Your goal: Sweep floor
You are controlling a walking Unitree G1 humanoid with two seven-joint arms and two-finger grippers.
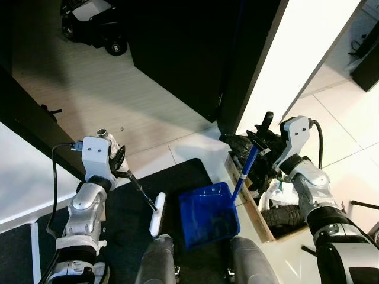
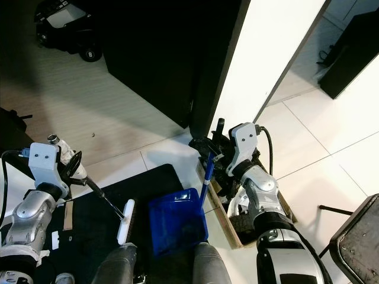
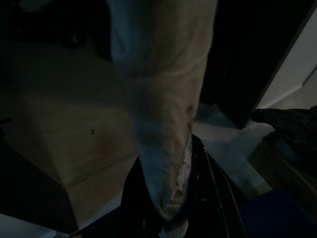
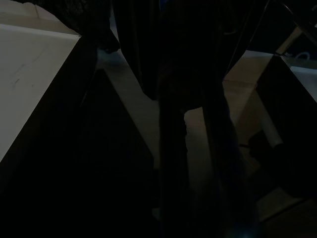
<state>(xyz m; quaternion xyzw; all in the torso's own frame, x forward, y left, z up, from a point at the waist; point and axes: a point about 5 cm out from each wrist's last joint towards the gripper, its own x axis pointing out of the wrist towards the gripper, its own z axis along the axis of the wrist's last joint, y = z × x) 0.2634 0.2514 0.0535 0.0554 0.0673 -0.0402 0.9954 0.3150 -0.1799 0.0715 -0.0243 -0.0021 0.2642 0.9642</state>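
Left end effector [image 1: 121,167]: at about 9 o'clock in my head view, clamped on the pale thick handle of a small brush [image 1: 156,214], whose white head rests low on the dark mat [image 1: 189,171] by my feet.
Right end effector [image 1: 263,142]: at about 3 o'clock, closed around the top of the dustpan's blue-and-white upright handle [image 1: 243,173].
Dustpan [image 1: 208,214]: blue, sitting on the mat at 6 o'clock, just beside the brush head.
Floor [image 1: 106,112]: pale wood planks at 11 o'clock, white tile at 3 o'clock; one small dark speck [image 1: 122,126] lies on the wood.
Handling: I judge both tools light, rigid plastic; the thick brush handle may twist in the grip, so holding near its top suits short strokes.
Nearby: a wooden tray of black plastic bags and other rubbish sits beside the dustpan.
Writing: I read none.
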